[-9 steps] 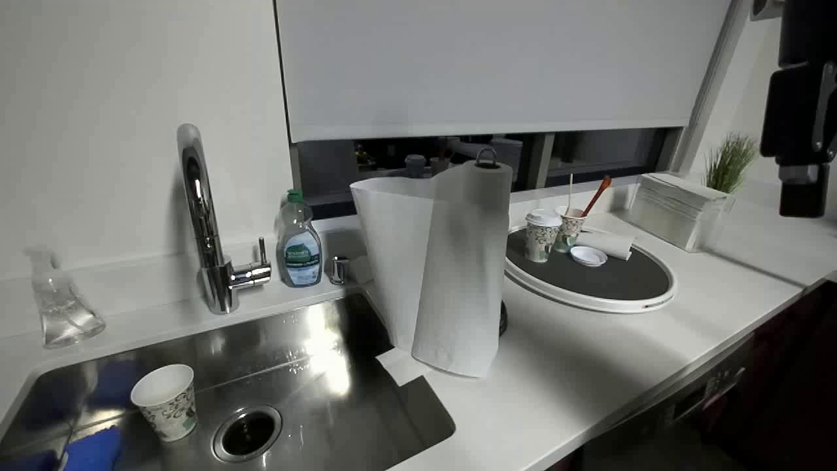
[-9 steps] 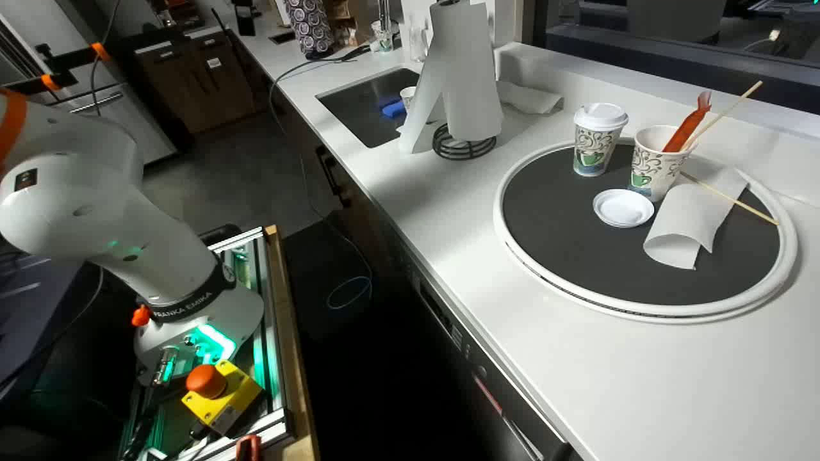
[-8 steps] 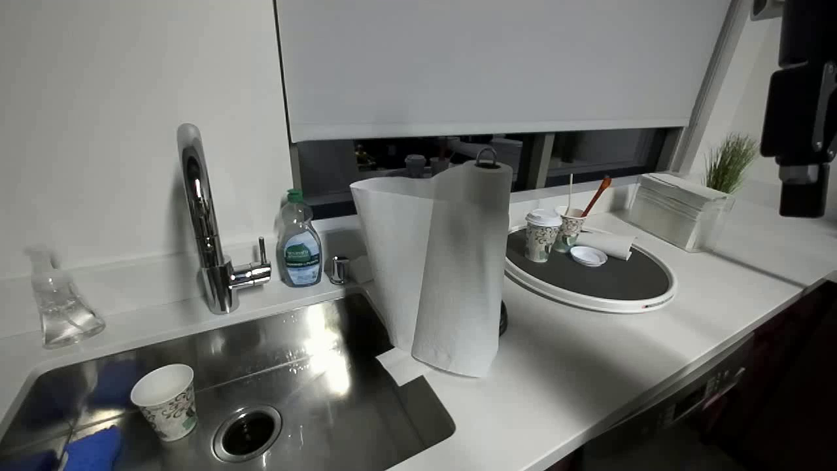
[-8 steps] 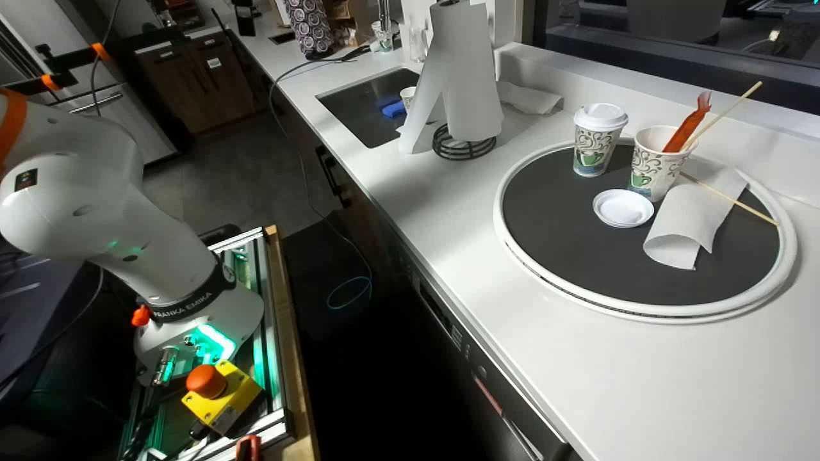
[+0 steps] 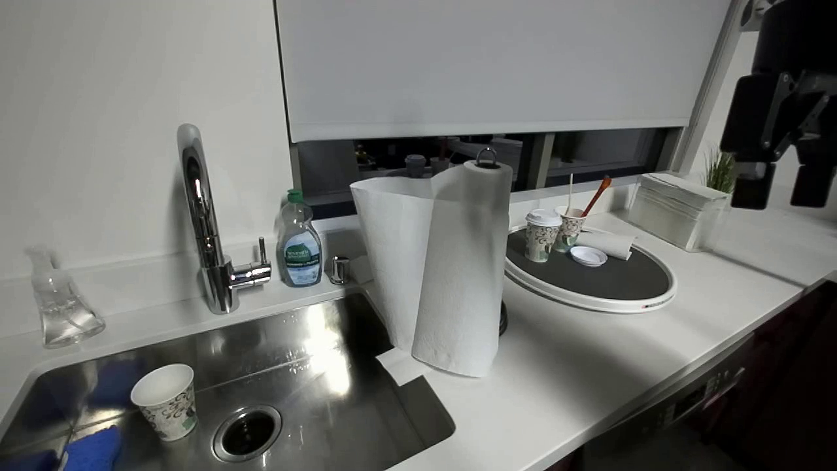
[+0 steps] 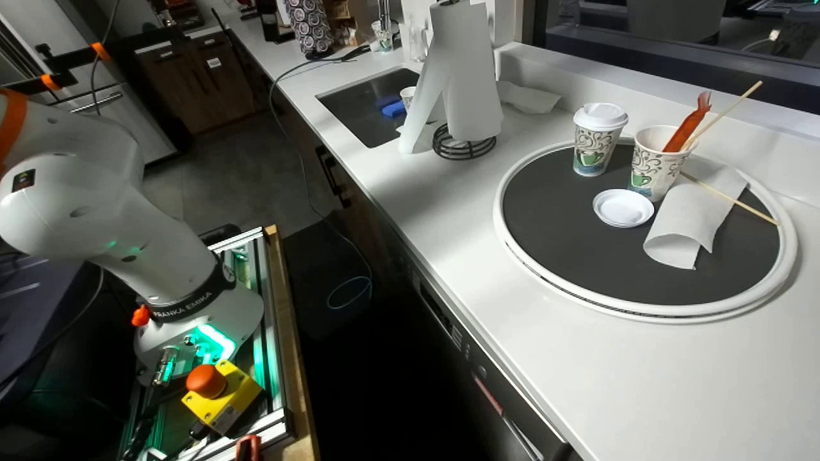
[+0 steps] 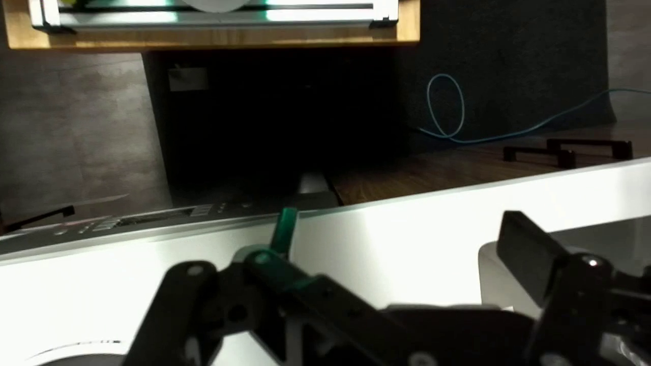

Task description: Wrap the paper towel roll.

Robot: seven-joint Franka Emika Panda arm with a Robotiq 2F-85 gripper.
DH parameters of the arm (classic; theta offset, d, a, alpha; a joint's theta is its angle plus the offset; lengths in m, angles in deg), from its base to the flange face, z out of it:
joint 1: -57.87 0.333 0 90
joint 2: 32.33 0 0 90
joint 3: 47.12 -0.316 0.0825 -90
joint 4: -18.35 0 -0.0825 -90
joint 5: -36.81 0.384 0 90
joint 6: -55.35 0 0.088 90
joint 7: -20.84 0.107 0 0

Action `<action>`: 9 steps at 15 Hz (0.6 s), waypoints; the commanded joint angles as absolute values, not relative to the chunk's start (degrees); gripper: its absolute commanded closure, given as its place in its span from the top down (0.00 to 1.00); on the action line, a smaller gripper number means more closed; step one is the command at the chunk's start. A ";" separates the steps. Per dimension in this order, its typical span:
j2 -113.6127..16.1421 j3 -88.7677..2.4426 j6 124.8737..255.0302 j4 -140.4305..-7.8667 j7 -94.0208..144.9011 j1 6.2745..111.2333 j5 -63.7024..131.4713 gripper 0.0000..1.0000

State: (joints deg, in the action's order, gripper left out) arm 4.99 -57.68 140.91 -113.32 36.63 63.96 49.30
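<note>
The paper towel roll [image 5: 474, 275] is tall and white and stands upright on the counter; it also shows in an exterior view [image 6: 471, 83]. It sits on a black wire holder [image 6: 464, 148]. Its loose sheet [image 5: 395, 252] hangs out from the roll in a wide curve down to the counter by the sink corner. My gripper [image 5: 782, 186] hangs at the upper right of that view, apart from the roll, fingers down. In the wrist view [image 7: 402, 236] its fingers are wide apart with nothing between them. I cannot make out the roll in the wrist view.
A sink [image 5: 314, 405] with a paper cup [image 5: 167, 402] lies beside the roll. A faucet [image 5: 209, 242] and soap bottle [image 5: 301, 245] stand behind it. A round tray [image 6: 538, 282] holds cups, a lid and a torn sheet. A napkin box [image 5: 677, 209] stands at the back.
My gripper has moved left in an exterior view, and both fingers now show there where one showed before. The roll and its sheet have not visibly moved.
</note>
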 commanded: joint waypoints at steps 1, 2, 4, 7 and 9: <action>6.27 -52.45 150.12 -119.10 27.23 63.74 52.31 1.00; 5.46 -50.81 152.09 -119.73 25.31 63.41 53.14 1.00; 4.00 -47.20 154.11 -121.09 23.57 62.03 55.72 1.00; -0.75 -43.37 155.39 -121.12 23.74 59.39 58.52 1.00; 0.71 -44.56 153.91 -120.83 24.08 58.69 56.40 1.00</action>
